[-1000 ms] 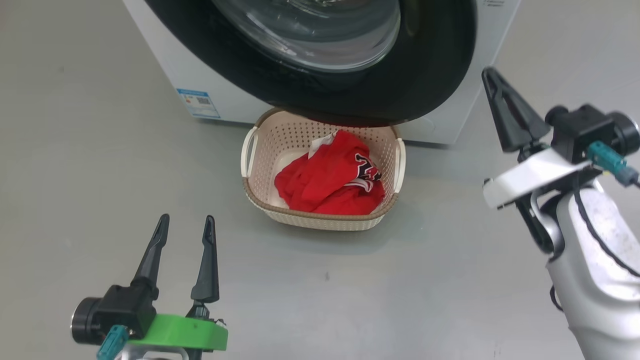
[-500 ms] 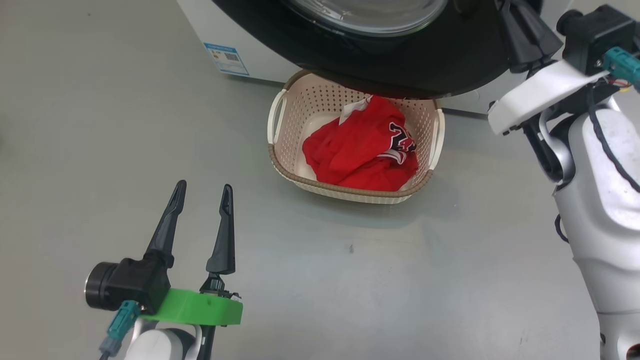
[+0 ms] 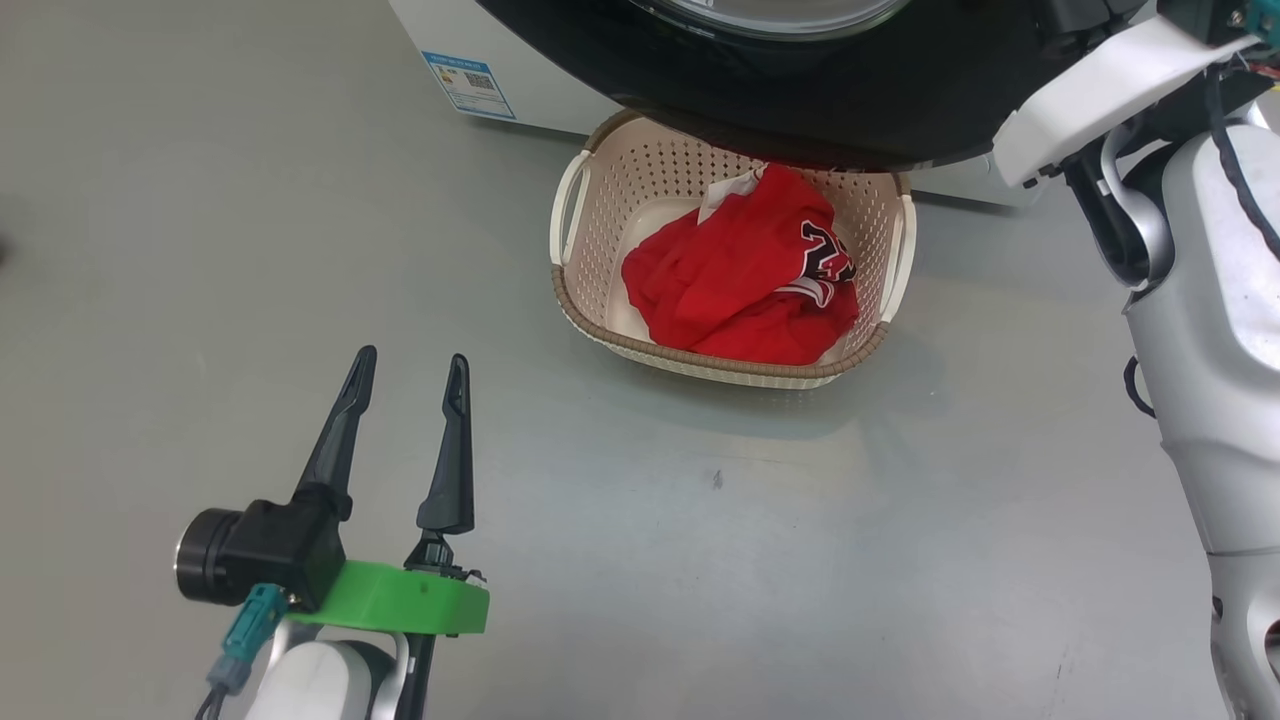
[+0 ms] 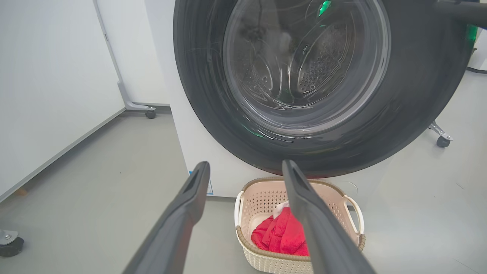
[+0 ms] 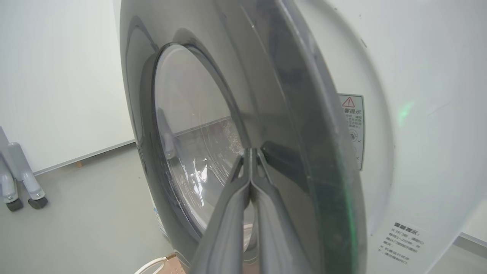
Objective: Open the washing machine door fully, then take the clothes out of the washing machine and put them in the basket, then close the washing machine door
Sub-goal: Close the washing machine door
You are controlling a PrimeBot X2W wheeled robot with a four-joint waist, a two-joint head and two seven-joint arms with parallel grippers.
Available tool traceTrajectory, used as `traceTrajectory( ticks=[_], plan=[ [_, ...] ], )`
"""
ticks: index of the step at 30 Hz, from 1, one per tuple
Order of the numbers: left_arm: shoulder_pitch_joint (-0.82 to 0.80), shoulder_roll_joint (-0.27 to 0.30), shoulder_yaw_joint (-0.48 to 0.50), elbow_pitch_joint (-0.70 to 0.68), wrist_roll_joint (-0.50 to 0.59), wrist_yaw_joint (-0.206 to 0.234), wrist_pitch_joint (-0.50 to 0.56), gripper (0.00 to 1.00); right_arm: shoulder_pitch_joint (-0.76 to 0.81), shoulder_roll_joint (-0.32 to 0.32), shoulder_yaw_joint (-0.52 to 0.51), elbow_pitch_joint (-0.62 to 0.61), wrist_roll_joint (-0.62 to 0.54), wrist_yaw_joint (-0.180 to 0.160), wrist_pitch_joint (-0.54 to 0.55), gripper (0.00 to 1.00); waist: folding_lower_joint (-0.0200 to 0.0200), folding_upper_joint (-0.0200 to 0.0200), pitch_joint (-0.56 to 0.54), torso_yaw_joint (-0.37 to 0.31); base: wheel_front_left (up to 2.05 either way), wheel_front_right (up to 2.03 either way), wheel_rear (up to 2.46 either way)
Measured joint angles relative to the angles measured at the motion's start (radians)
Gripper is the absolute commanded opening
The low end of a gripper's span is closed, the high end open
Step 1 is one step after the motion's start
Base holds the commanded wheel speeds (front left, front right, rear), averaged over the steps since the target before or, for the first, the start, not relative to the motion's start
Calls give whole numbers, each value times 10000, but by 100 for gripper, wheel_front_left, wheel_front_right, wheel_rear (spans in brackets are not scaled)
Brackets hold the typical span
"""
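Clothes (image 3: 745, 290) in basket (image 3: 650, 170); right hand (image 5: 251, 151) (pinched closed) at door (image 5: 293, 114)

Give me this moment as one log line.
step: close door | clothes: in basket | left gripper: open, empty | right gripper: shut, tips at door edge

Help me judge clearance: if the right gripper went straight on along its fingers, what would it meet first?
The glossy black rim of the large round washing machine door. The right gripper, fingers shut, points at it just beside the clear glass bowl; whether it touches, I cannot tell.
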Motion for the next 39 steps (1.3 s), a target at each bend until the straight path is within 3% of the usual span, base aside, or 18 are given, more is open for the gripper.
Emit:
traceTrajectory(
  ticks=[15, 29, 39],
  plan=[
    [-185, -31, -282, 270, 2, 0, -69, 100, -1501, -405, -150, 1306, 142, 86, -88, 0, 0, 0, 112, 49, 0, 0, 0],
    [-373, -65, -606, 408, -35, -12, -144, 100, -2730, -1300, -587, 2512, 115, 84, -73, 0, 0, 1, 288, 613, 0, 0, 0],
    [-373, -75, -594, 472, -119, -2, -157, 100, -3083, -1254, -543, 3179, 107, 84, -130, 0, 0, 0, 381, 819, 0, 0, 0]
  ],
)
